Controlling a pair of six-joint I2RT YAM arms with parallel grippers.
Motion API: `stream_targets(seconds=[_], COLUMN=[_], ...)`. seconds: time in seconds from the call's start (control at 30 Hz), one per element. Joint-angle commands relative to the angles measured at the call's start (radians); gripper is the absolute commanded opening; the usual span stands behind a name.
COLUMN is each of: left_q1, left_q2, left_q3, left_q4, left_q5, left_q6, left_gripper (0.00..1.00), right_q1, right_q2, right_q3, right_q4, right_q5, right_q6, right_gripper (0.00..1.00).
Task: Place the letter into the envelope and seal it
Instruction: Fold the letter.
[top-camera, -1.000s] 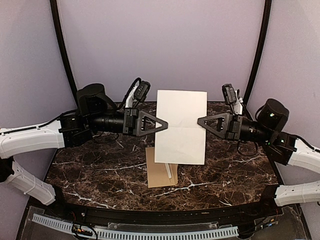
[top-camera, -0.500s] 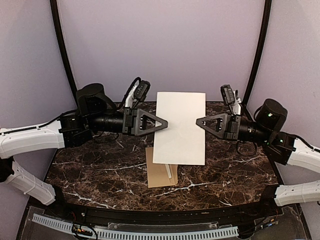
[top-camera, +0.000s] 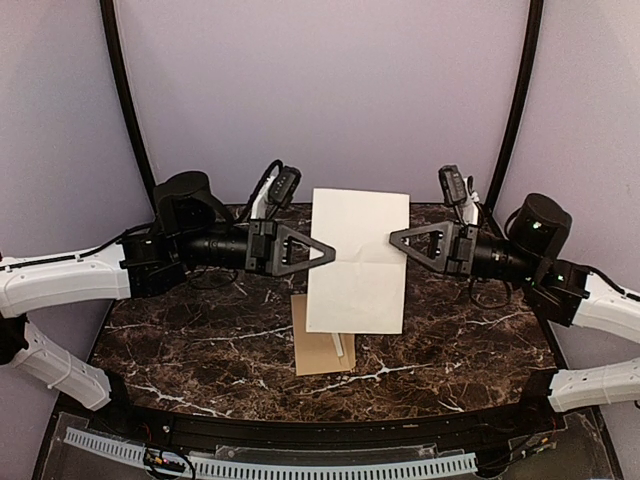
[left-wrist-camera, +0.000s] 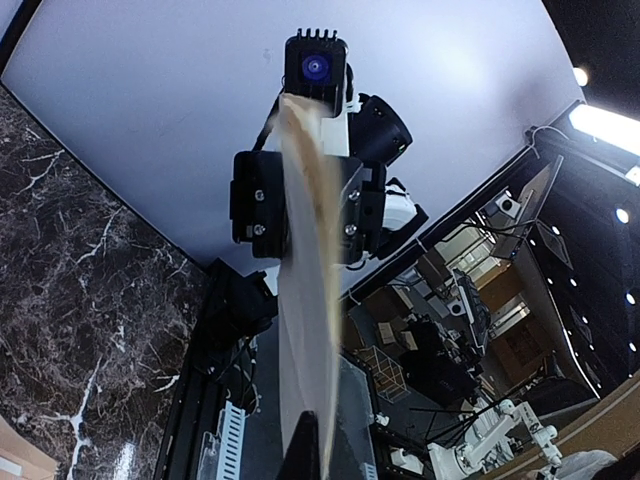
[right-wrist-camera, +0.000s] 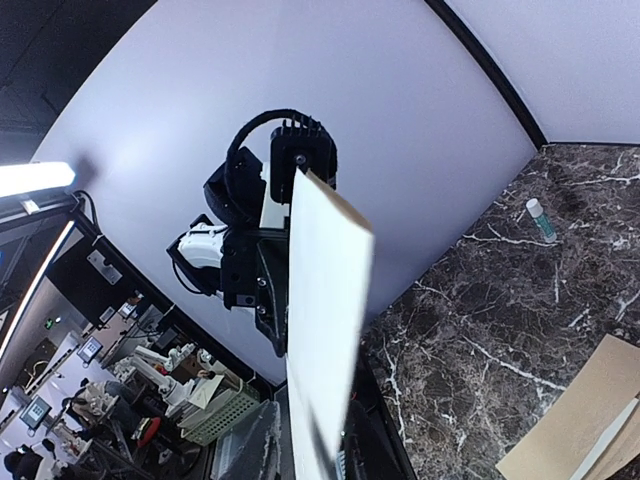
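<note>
My left hand (top-camera: 332, 252) pinches the pale creased paper letter (top-camera: 357, 265) aloft, right hand (top-camera: 392, 238) (grip unclear) opposite; brown paper envelope (top-camera: 320, 352) lies unfilled.

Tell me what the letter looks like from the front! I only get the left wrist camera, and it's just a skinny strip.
Observer: On the top camera the letter is an open pale sheet with one crease across its middle.
Kid: Where on it are the grippers?
Observer: About level with that crease, the left gripper at its left edge and the right gripper at its right edge.
Kid: Where's the envelope?
Observer: The envelope lies flat on the marble table, its far part hidden behind the raised letter.
</note>
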Motion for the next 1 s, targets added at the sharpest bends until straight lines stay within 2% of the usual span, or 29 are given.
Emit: stream_targets(seconds=[0.0,0.2,0.27,0.3,0.53,0.57,0.63,0.77,0.9,0.97], left_q1=[0.001,0.002,0.001,0.002,0.002,0.002,0.002,0.001,0.002,0.002], left_q2=[-0.026,-0.040,-0.047,-0.047,-0.050,-0.050,-0.050,-0.053,-0.058,-0.061], left_q3=[-0.027,-0.051,-0.060,-0.062,-0.070,-0.069,-0.070,-0.074,-0.078,-0.082], left_q4=[0.006,-0.001,-0.002,-0.001,0.001,0.002,0.002,0.002,0.000,-0.002], left_q5=[0.022,0.029,0.027,0.027,0.031,0.033,0.037,0.038,0.039,0.040], left_q6=[0.015,0.020,0.017,0.016,0.017,0.017,0.017,0.018,0.018,0.019], left_gripper=[0.00,0.00,0.00,0.00,0.00,0.00,0.00,0.00,0.00,0.00], right_q1=[0.004,0.003,0.002,0.001,0.001,0.001,-0.001,-0.012,-0.025,-0.028], right_q2=[0.013,0.008,0.006,0.004,0.004,0.003,0.001,-0.006,-0.015,-0.020], right_q3=[0.057,0.075,0.076,0.075,0.072,0.073,0.077,0.083,0.083,0.082], right_q4=[0.021,0.020,0.020,0.020,0.021,0.017,0.014,0.004,0.002,0.002], right_q5=[0.034,0.062,0.067,0.068,0.072,0.078,0.086,0.101,0.106,0.108], right_q6=[-0.023,-0.035,-0.037,-0.037,-0.034,-0.033,-0.036,-0.043,-0.043,-0.043], right_gripper=[0.20,0.19,0.09,0.00,0.00,0.04,0.20,0.23,0.11,0.00])
